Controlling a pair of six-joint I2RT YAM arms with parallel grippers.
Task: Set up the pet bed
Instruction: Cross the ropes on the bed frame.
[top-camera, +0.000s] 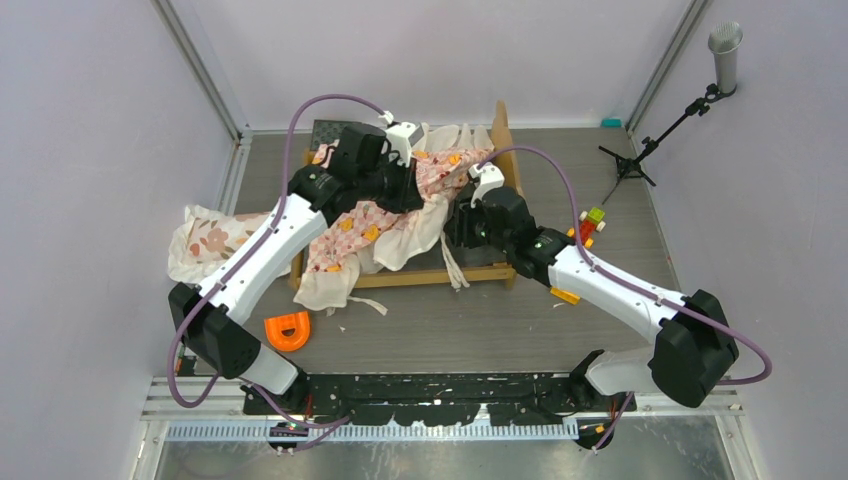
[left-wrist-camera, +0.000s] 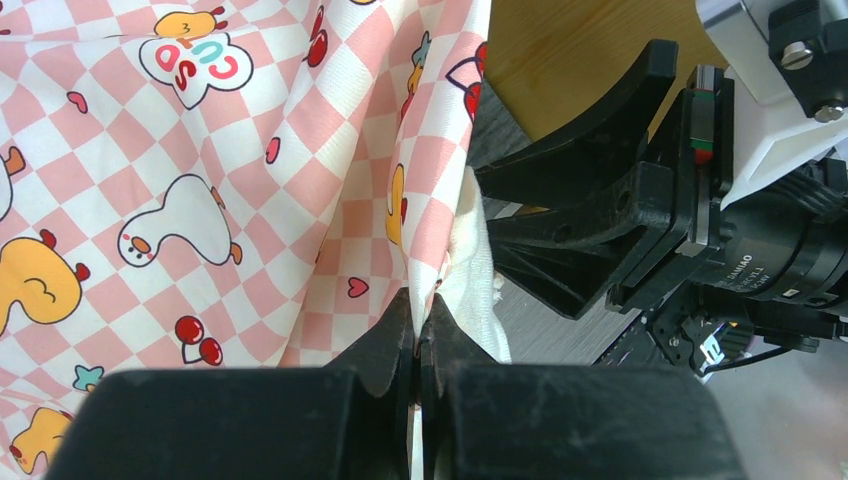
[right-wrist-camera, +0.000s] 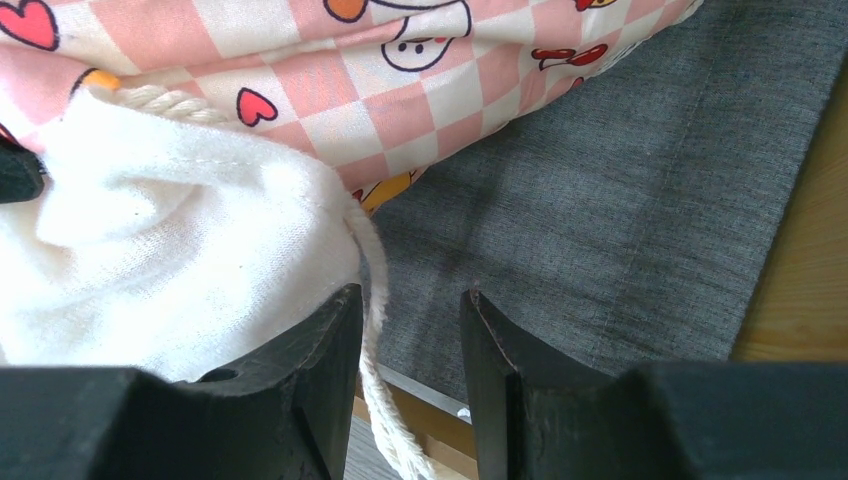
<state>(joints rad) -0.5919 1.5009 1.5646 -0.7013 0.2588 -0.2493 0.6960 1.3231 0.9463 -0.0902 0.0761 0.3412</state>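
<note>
Pink-checkered sheet (left-wrist-camera: 200, 200) is lying bunched over the pet bed (top-camera: 420, 278) at the bench's (top-camera: 480, 330) twelve o'clock, left hand (left-wrist-camera: 418, 345) clamping its fold, right hand (right-wrist-camera: 410, 330) gaping alongside; a one-sided tug is probably risking dragging it off.

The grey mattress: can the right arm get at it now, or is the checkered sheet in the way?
Probably yes. The right gripper holds its jaws apart just above bare grey mattress; the checkered sheet covers only the part off to one side.
</note>
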